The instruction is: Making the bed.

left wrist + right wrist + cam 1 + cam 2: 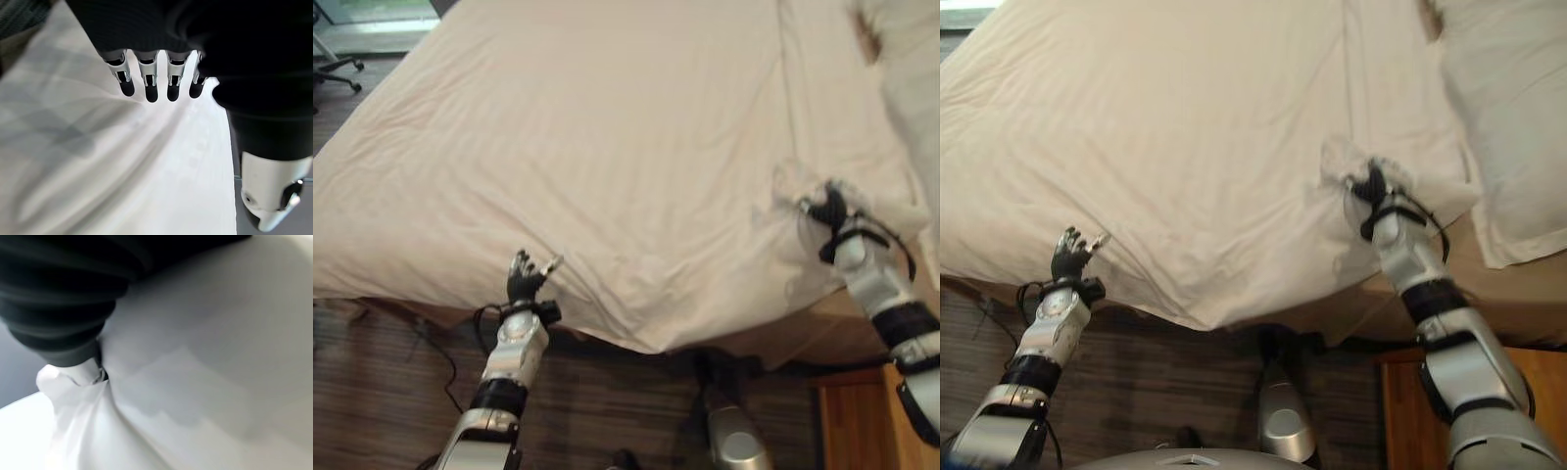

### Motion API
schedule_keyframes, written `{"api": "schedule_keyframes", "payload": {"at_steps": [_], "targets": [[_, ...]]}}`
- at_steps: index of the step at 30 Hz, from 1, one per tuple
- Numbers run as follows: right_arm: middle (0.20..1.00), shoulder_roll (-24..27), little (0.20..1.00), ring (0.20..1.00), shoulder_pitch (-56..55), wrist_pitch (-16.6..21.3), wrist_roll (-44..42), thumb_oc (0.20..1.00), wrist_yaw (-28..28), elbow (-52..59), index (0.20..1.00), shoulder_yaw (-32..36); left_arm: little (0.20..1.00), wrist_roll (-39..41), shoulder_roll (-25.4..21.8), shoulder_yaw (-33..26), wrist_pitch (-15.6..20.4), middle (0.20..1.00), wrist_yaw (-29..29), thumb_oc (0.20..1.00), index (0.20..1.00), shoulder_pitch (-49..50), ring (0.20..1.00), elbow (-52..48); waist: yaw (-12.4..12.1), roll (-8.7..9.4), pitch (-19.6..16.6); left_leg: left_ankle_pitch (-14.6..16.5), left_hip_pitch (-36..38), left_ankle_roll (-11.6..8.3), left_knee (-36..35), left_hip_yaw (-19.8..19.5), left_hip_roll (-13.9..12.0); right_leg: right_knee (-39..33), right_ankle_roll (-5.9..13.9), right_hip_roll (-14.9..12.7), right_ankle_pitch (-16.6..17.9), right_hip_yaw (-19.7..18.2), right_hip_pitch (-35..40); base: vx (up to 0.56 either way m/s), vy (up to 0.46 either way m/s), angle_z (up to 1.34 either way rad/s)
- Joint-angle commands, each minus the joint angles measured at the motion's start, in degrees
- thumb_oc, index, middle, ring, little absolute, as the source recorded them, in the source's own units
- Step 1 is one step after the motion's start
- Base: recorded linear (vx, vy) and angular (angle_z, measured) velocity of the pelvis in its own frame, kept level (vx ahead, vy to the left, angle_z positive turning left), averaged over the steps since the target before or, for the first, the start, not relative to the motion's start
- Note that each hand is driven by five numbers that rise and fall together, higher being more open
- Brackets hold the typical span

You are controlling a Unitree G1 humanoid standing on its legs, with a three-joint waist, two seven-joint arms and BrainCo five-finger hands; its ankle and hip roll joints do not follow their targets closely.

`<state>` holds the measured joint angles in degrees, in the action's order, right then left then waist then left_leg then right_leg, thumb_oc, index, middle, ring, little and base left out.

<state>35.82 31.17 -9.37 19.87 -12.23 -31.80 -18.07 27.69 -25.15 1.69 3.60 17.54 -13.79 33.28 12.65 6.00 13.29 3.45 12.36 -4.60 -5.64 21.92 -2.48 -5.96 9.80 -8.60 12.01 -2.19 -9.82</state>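
A cream sheet (607, 147) covers the bed and hangs over its near edge. My right hand (829, 209) is at the right side of the bed, shut on a bunched fold of the sheet (83, 421) that puckers up around its fingers. My left hand (524, 279) is at the near edge on the left, open, with straight fingers (146, 81) just over the hanging sheet and nothing in its grasp. A white pillow (1508, 117) lies at the far right of the bed.
Dark wood floor (391, 392) runs along the near side of the bed. A wooden bedside cabinet (857, 421) stands at the lower right. An office chair base (335, 67) shows at the far left.
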Motion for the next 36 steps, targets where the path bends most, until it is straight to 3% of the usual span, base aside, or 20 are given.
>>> {"api": "schedule_keyframes", "payload": {"at_steps": [1, 2, 5, 8, 9, 14, 17, 19, 21, 32, 36], "targets": [[0.2, -0.4, 0.2, 0.2, 1.0, 0.6, 1.5, 0.2, -0.7, 0.0, 0.2, 0.3, 1.0, -4.0, -3.9, -2.9, 0.3, 1.0, -0.4, 1.0, 1.0, 1.5, 1.0, -4.0, -2.4, -2.56, 0.2, 0.8, 0.5, 0.72, 0.6, -1.9, -0.7, 6.5, 1.62, -2.4, -2.5, 4.2, 2.1, -0.3, 0.062, -0.32], [0.2, -0.3, 0.2, 0.2, -0.6, 0.3, 2.1, 0.2, -0.4, -0.7, 0.2, 1.1, 1.0, -4.0, -4.2, -4.3, -0.2, 1.0, -0.9, 1.0, 1.0, 3.7, 1.0, -4.9, -3.6, -2.67, 0.0, 0.3, -0.2, 1.11, 0.6, -1.2, -1.3, 10.4, 1.04, -3.4, -4.2, 5.8, 4.7, -0.24, 0.041, -0.37], [0.2, -0.2, 0.2, 0.2, -1.3, 0.2, 2.2, 0.2, -0.6, -1.7, 0.2, 1.9, 1.0, -3.9, -3.8, -5.1, -0.5, 1.0, -1.0, 1.0, 1.0, 5.4, 1.0, -5.4, -4.6, -2.63, -0.7, 0.1, -0.6, 1.09, 0.6, -0.6, -1.4, 11.0, 0.97, -4.4, -4.7, 6.1, 6.0, -0.14, 0.019, -0.2], [0.2, 0.8, 0.2, 0.2, -1.5, -0.2, 2.7, 0.2, -0.8, -3.0, 0.2, 2.5, 1.0, -3.4, -3.3, -5.6, -0.5, 1.0, -1.2, 1.0, 1.0, 5.7, 1.0, -4.7, -5.1, -2.25, -2.0, 0.0, -1.0, 0.93, 0.6, 0.4, -1.3, 8.2, 1.23, -5.7, -4.5, 6.0, 8.5, -0.06, -0.043, -0.2], [0.2, 1.5, 0.2, 0.2, -1.4, -0.4, 2.7, 0.2, -1.5, -4.6, 0.2, 3.4, 1.0, -3.9, -2.6, -5.6, -0.7, 1.0, -1.6, 1.0, 1.0, 5.9, 1.0, -3.8, -5.3, -1.88, -3.1, -0.1, -1.2, 0.54, 0.6, 1.5, -1.4, 3.4, 1.91, -6.4, -3.6, 5.3, 10.4, -0.05, -0.086, -0.21], [0.2, 4.5, 0.2, 0.2, 0.9, -0.9, 3.8, 0.2, -1.8, -6.2, 0.2, 3.8, 1.0, -3.2, -1.8, -5.5, -0.6, 1.0, -1.9, 1.0, 1.0, 5.3, 1.0, -2.1, -4.9, -1.69, -4.1, -2.3, -3.3, -1.31, 0.6, 4.8, -3.2, 1.0, 3.42, -7.0, -4.4, 4.2, 7.7, -0.13, -0.151, -0.38], [0.2, 10.7, 0.2, 0.2, 2.1, -1.1, 6.0, 0.2, -0.3, -5.2, 0.2, 4.1, 1.0, -3.2, -1.1, -5.6, -0.7, 1.0, -2.6, 1.0, 1.0, 5.4, 1.0, -1.2, -3.9, -1.77, -4.1, -4.4, -5.0, -2.83, 0.6, 5.6, -4.9, 1.0, 3.11, -6.0, -5.6, 4.5, 7.4, -0.13, -0.206, -0.33], [0.2, 11.5, 0.2, 0.2, 1.7, -1.1, 6.3, 0.2, -0.4, -4.7, 0.2, 4.5, 1.0, -3.3, -0.8, -5.9, -0.6, 1.0, -2.7, 1.0, 1.0, 5.7, 1.0, -1.5, -3.6, -2.06, -4.1, -4.8, -5.2, -3.01, 0.6, 5.6, -5.3, 1.0, 3.01, -5.7, -6.0, 4.8, 7.5, -0.1, -0.137, -0.1], [1.0, 12.6, 1.0, 1.0, 0.3, -1.1, 6.0, 1.0, 0.1, -4.4, 1.0, 5.6, 1.0, -2.6, -0.2, -6.4, -0.3, 1.0, -3.1, 1.0, 1.0, 6.5, 1.0, -2.7, -3.4, -2.44, -3.8, -5.8, -5.9, -3.51, 0.6, 5.5, -6.1, 1.0, 2.75, -5.0, -6.6, 5.0, 7.6, -0.12, -0.158, -0.13], [1.0, 10.5, 1.0, 1.0, -12.2, 0.6, 4.2, 1.0, 1.5, 1.9, 1.0, 11.3, 1.0, -1.6, 1.3, -9.9, 0.3, 1.0, -3.1, 1.0, 1.0, 10.5, 1.0, -8.0, -3.1, -3.17, -4.0, -7.5, -6.4, -4.36, 0.6, 3.7, -9.0, 1.0, 0.8, -1.7, -8.1, 5.4, 8.4, -0.05, -0.104, 0.0], [1.0, 8.8, 1.0, 1.0, -16.8, -0.3, 6.9, 1.0, 4.8, -1.5, 1.0, 10.0, 1.0, -2.2, 2.7, -9.8, -0.2, 1.0, -4.1, 1.0, 1.0, 12.2, 1.0, -8.9, -4.0, -2.18, -4.6, -7.7, -6.3, -4.87, 0.6, 2.8, -10.5, 1.0, -0.06, -0.8, -8.2, 6.8, 9.4, -0.04, -0.054, 0.16]]}}
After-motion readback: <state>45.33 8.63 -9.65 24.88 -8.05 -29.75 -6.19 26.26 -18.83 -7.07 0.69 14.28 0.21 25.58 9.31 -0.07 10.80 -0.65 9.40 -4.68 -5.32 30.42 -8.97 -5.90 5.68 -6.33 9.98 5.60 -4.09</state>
